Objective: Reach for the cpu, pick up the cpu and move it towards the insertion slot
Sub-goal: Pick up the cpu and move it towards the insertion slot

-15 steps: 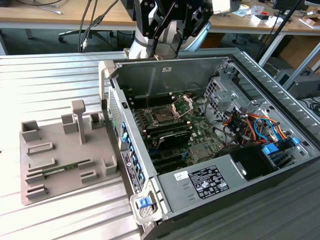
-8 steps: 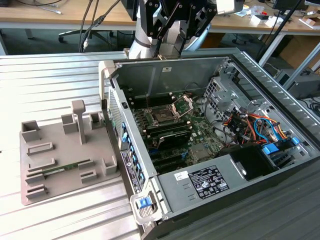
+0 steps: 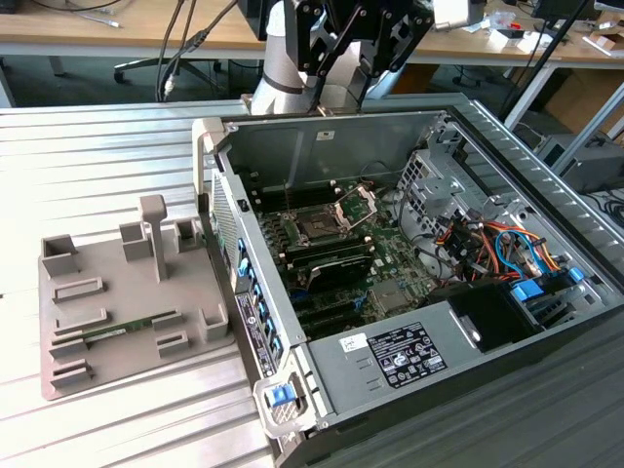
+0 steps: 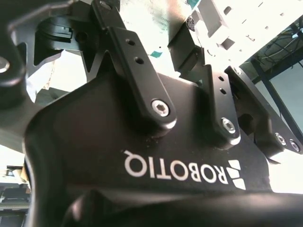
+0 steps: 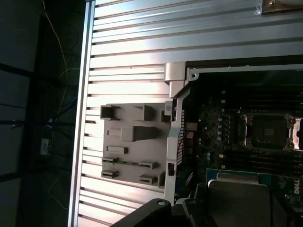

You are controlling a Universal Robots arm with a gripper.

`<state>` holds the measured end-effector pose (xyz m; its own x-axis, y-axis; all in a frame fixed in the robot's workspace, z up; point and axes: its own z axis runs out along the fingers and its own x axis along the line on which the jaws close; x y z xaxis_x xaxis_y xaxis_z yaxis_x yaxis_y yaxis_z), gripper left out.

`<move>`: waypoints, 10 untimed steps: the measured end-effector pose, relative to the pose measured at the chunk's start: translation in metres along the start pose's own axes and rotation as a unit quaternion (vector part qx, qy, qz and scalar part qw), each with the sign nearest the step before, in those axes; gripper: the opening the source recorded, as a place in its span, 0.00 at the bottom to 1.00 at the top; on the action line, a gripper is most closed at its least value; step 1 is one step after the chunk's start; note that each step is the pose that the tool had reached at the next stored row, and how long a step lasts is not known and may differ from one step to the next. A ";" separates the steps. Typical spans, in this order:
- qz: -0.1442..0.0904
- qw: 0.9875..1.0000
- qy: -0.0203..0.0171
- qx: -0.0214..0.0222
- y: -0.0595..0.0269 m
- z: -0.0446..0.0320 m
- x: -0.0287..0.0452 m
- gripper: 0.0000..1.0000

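At the exterior view's left, a grey fixture tray (image 3: 58, 375) is lying flat on the ribbed metal worktop (image 3: 97, 166). A long thin green memory stick (image 3: 117, 333) is resting in one of its grooves, toward the lower left of the frame. Just beside the tray, toward the middle, an open computer case (image 3: 322, 146) is lying on its side with its green circuit board facing up. At the upper middle of the frame, the pale arm (image 3: 281, 58) is reaching in from the top edge. The insertion slot (image 3: 317, 229) is sitting on the board in the middle of the frame, a dark square with its silver hinged frame (image 3: 357, 205) standing open at its upper right. Long black memory slots (image 3: 336, 265) are running just beside it. The first wrist view is looking down on this slot (image 5: 263, 133), with the tray (image 5: 125, 124) lying well apart from it outside the case wall. The jaws are hanging high over the case's far wall, well above the slot, half open and gripping nothing. Toward the exterior view's right, orange and blue cables (image 3: 487, 244) are bunching inside the case
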<state>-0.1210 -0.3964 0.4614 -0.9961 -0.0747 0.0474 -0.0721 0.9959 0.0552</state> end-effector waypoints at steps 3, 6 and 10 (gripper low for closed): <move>0.000 1.000 0.000 0.000 -0.0002 -0.0002 -0.0028 0.55; 0.000 1.000 0.000 0.000 -0.0004 -0.0003 -0.0061 0.55; 0.000 1.000 0.000 0.000 -0.0008 -0.0006 -0.0109 0.55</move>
<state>-0.1101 -0.3964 0.4614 -0.9961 -0.0748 0.0474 -0.0722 0.9959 0.0552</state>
